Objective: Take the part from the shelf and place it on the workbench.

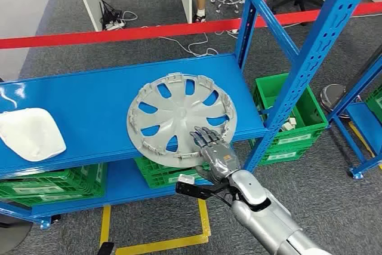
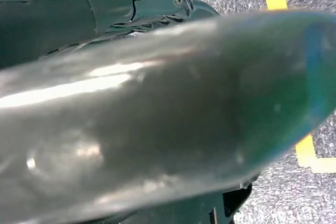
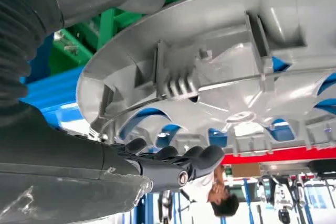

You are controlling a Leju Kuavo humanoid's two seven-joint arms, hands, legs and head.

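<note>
Shelf [image 1: 90, 106]: blue steel rack, upper deck extending ahead of and to the left of the right hand.

Wheel cover [image 1: 181, 117]: grey, round, spoked part, ribbed inner side up. It lies flat on the shelf directly ahead of the right hand, its near edge overhanging the shelf front. Being round, it has no long axis; the overhanging rim is the side facing the hand.

White part [image 1: 29, 134]: on the same deck, well to the left of the hand.

Green crates [image 1: 288, 117]: below and to the right of the hand.

Right hand [image 1: 212, 147]: fingers [image 3: 170, 153] laid over the cover's near rim, thumb beneath the overhang; judged a grip on the rim, not yet lifted. This is the nearer hand.

Left hand: state cannot be told from the blurred wrist view.
</note>
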